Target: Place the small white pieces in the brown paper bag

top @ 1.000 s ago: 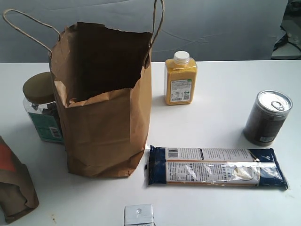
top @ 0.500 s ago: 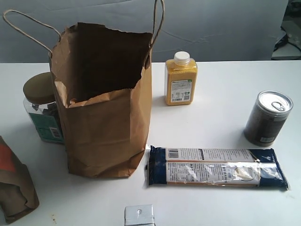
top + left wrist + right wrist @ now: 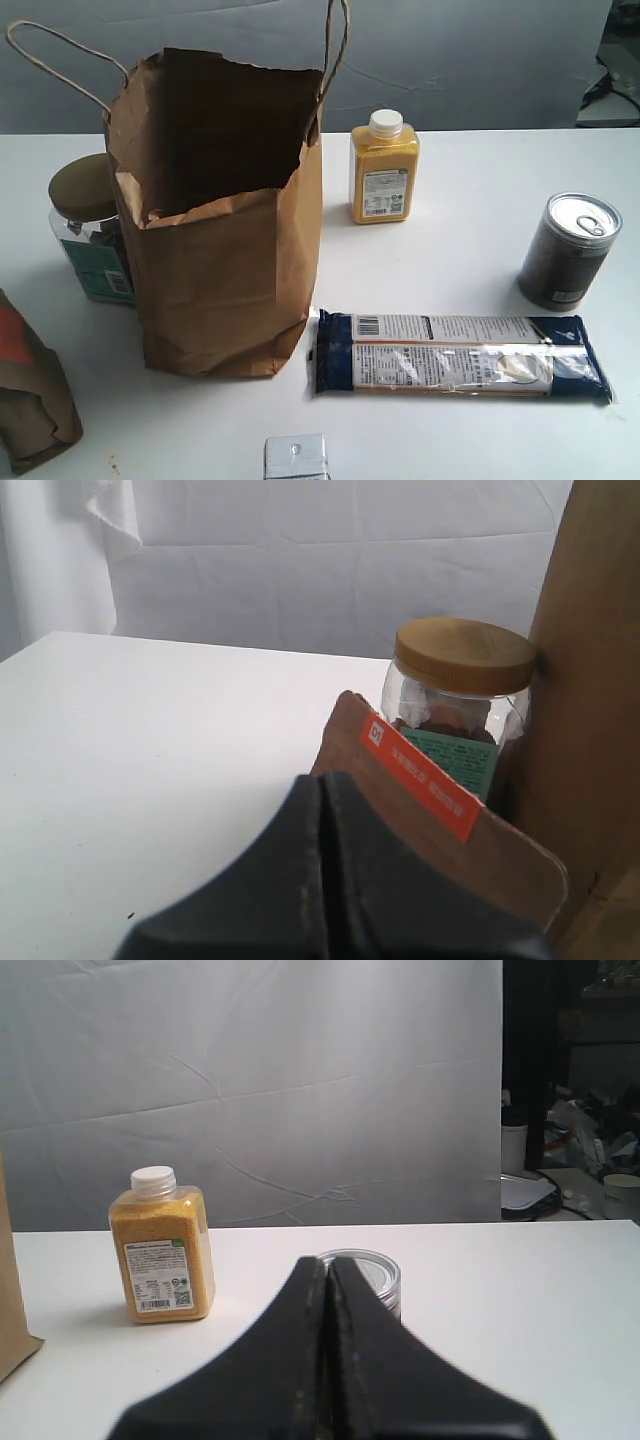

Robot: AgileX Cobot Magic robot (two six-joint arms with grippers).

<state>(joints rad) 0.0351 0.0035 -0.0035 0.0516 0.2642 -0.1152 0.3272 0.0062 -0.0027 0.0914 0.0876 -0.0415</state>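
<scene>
No wording is legible. Yellow bottle (image 3: pixel 384 170), far centre: white label, print too small. Long blue packet (image 3: pixel 460 355), near right: barcode at its left end. Jar (image 3: pixel 92 240), left: teal label with barcode. Short brown bag (image 3: pixel 430 820), near left: orange strip, white print blurred.

Brown paper bag (image 3: pixel 225 280), upright left of centre, open ragged rim, two cord handles raised, inside too shadowed to judge.

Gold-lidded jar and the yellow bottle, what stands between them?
The brown paper bag stands upright between the jar and the yellow bottle; the exterior view shows it.
</scene>
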